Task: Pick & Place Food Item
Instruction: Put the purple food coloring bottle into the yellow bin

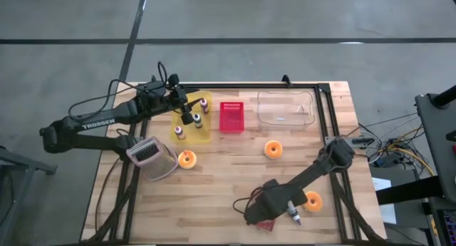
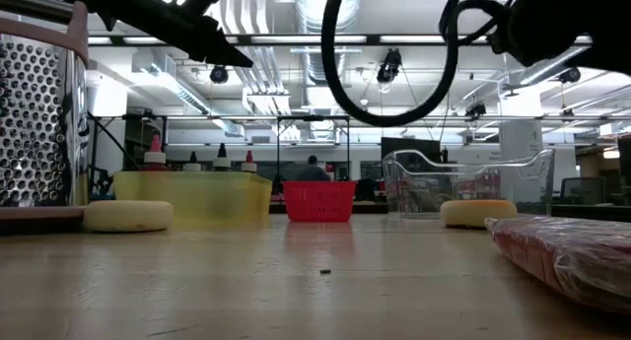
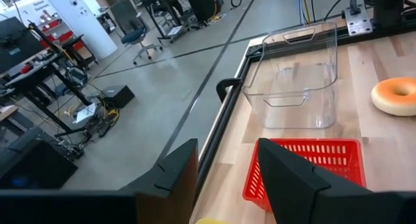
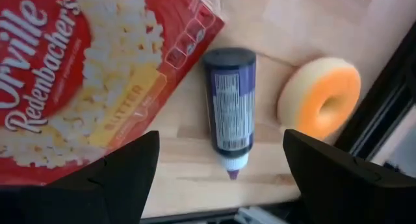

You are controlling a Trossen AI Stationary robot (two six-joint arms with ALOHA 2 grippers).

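Hovering with fingers (image 4: 123, 178) spread wide, the right gripper (image 4: 221, 169) straddles the dark-capped blue squeeze bottle (image 4: 230, 107), its long axis pointing between them.

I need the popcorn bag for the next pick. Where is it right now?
In the high view the popcorn bag lies at the table's near edge, right of centre, under the open right gripper, with a small dark bottle and a donut beside it.
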